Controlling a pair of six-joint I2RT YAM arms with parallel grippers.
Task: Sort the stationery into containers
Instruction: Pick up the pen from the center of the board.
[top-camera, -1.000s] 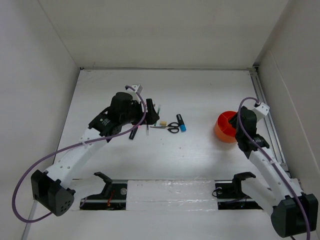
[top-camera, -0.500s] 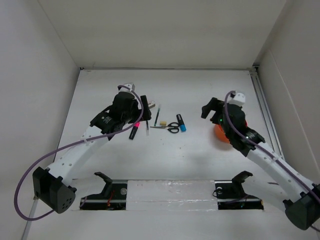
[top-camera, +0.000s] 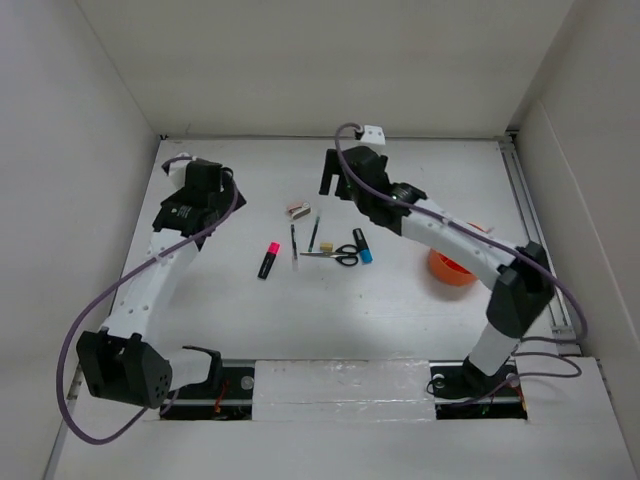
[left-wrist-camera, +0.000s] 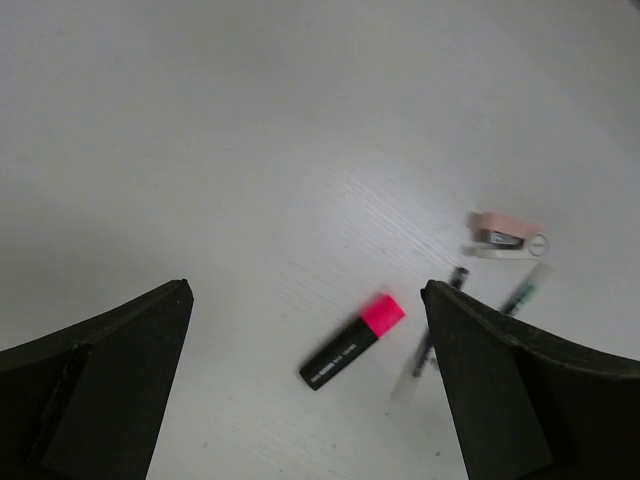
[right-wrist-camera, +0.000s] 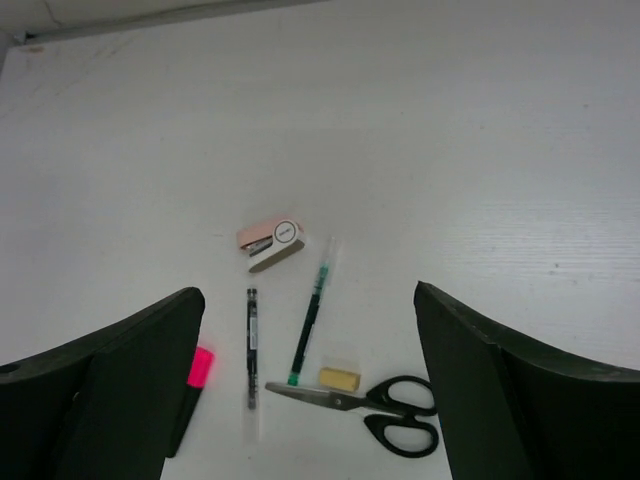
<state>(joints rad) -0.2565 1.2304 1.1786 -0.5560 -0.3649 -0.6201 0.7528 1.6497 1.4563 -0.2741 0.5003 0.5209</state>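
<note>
The stationery lies in a loose row at mid-table: a pink-capped marker (top-camera: 269, 260), two thin pens (top-camera: 293, 243), a tan eraser (top-camera: 326, 246), black-handled scissors (top-camera: 343, 255) and a blue-capped marker (top-camera: 362, 246). The orange cup (top-camera: 452, 269) stands at the right, partly hidden by the right arm. My left gripper (top-camera: 200, 188) is open and empty at the far left; its view shows the pink-capped marker (left-wrist-camera: 353, 341). My right gripper (top-camera: 334, 180) is open and empty beyond the row; its view shows the scissors (right-wrist-camera: 385, 402), the eraser (right-wrist-camera: 339, 378) and the pens (right-wrist-camera: 311, 325).
A small pink and white stapler (top-camera: 297, 211) lies just beyond the pens, also in the right wrist view (right-wrist-camera: 272, 243) and the left wrist view (left-wrist-camera: 505, 236). White walls enclose the table on three sides. A rail (top-camera: 535, 240) runs along the right edge.
My left gripper has drawn back from over the stationery to the far left. My right arm has swung from the orange cup across to the far middle, above the row.
</note>
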